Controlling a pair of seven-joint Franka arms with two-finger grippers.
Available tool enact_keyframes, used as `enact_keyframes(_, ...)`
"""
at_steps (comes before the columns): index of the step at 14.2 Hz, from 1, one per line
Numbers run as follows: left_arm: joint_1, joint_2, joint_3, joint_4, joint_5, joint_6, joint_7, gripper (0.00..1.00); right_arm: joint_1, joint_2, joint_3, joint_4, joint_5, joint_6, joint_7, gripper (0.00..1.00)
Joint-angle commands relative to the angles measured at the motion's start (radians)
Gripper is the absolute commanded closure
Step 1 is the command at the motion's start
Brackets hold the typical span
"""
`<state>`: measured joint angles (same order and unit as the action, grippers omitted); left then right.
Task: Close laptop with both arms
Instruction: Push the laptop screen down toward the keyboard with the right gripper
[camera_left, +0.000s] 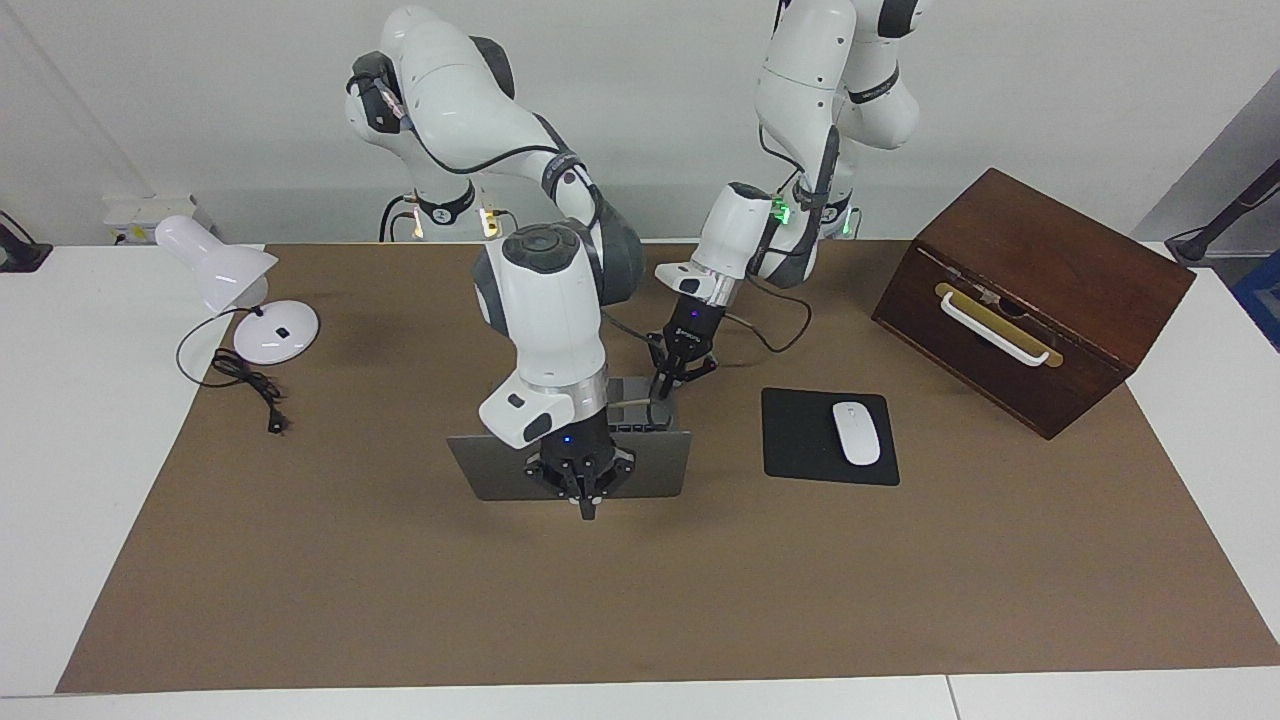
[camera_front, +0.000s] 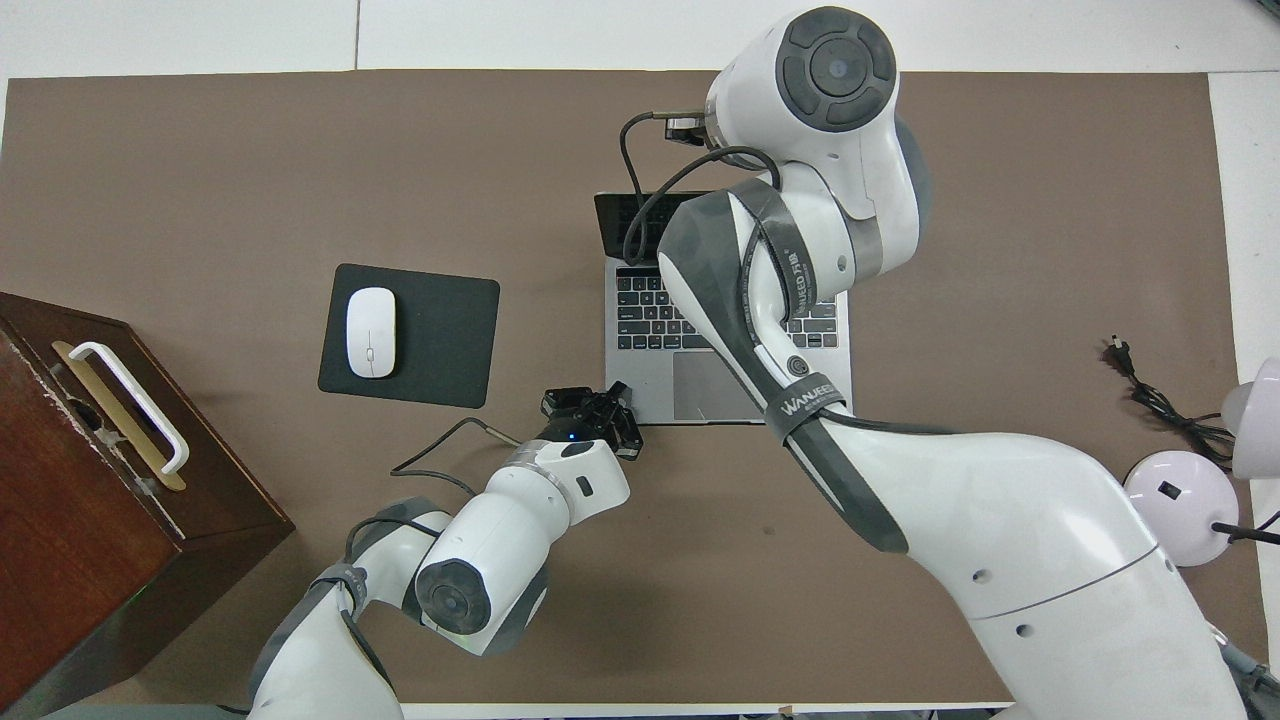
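Observation:
The silver-grey laptop (camera_left: 488, 468) (camera_front: 640, 362) stands open in the middle of the brown mat, with its lid upright and the lid's outer face turned away from the robots. My right gripper (camera_left: 587, 510) reaches over the lid from above and hangs shut, pointing down, just before that outer face; I cannot tell whether it touches. In the overhead view it is hidden under its own arm. My left gripper (camera_left: 662, 388) (camera_front: 603, 404) is shut and low at the corner of the keyboard base nearest the robots, toward the left arm's end.
A black mouse pad (camera_left: 795, 440) (camera_front: 440, 330) with a white mouse (camera_left: 856, 432) (camera_front: 370, 332) lies beside the laptop. A brown wooden box (camera_left: 1030, 300) (camera_front: 80, 480) stands at the left arm's end. A white desk lamp (camera_left: 240, 290) and its cord (camera_left: 250, 385) are at the right arm's end.

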<state>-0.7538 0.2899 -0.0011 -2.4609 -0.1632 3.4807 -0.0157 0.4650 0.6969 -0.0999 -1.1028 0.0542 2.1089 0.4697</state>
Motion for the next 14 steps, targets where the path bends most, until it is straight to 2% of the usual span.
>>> enact_keyframes(1,-0.012,0.049,0.013,0.017,0.048,0.018,0.006,1.0,-0.006,-0.066,0.014,-0.074,0.079,-0.088,0.018,1.0)
enact_keyframes(4,-0.012,0.052,0.013,0.017,0.048,0.018,0.006,1.0,-0.002,-0.109,0.02,-0.141,0.079,-0.159,0.014,1.0)
enact_keyframes(8,-0.012,0.054,0.013,0.017,0.048,0.018,0.006,1.0,-0.005,-0.171,0.034,-0.273,0.082,-0.156,-0.006,1.0)
enact_keyframes(14,-0.012,0.054,0.013,0.017,0.048,0.018,0.006,1.0,-0.008,-0.201,0.054,-0.374,0.093,-0.156,-0.008,1.0)
